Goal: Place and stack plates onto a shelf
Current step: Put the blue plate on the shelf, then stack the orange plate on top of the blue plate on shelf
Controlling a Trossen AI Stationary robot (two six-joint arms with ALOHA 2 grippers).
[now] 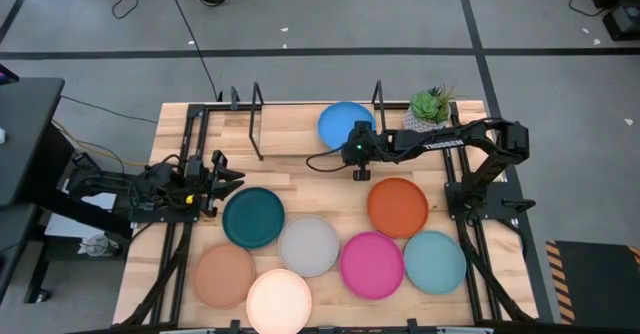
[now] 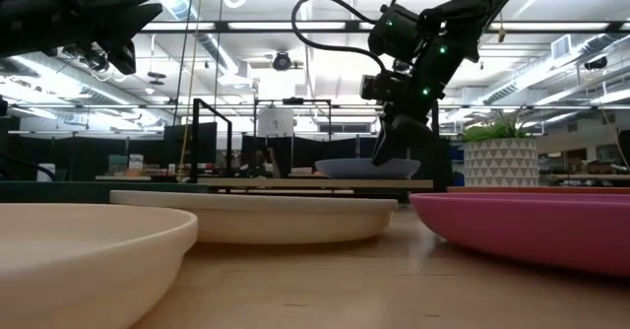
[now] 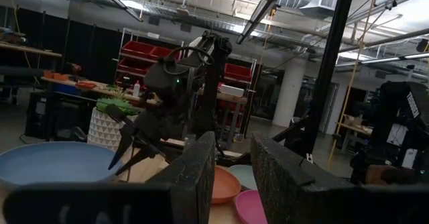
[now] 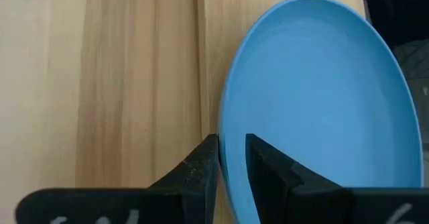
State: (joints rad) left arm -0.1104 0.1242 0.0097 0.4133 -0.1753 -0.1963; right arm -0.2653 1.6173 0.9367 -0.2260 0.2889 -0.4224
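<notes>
The blue plate [image 1: 343,122] lies on the shelf [image 2: 315,182], a light-wood plank between thin black frames near the table's far edge. My right gripper [image 1: 358,154] points down at the plate's near rim and is not yet shut on it. The dark teal [image 1: 253,217], grey [image 1: 308,245], pink [image 1: 371,264], orange [image 1: 398,206], light teal [image 1: 434,262], tan [image 1: 223,276] and cream white [image 1: 279,302] plates lie flat on the tabletop. My left gripper [image 1: 226,179] waits open at the table's left, beside the dark teal plate. My right gripper [image 4: 231,149] straddles the blue plate's near rim [image 4: 225,120], one finger [image 4: 201,163] outside the rim and the other inside the bowl. The fingers come from above, pointing down. The plate [image 2: 366,167] sits level with its bottom on the shelf plank.
A potted plant [image 1: 431,108] stands to the right of the shelf, close to the blue plate. The shelf's left half [image 1: 290,134] is bare wood. Black upright frames [image 1: 255,122] stand at the shelf's ends. Seven plates crowd the table's near half.
</notes>
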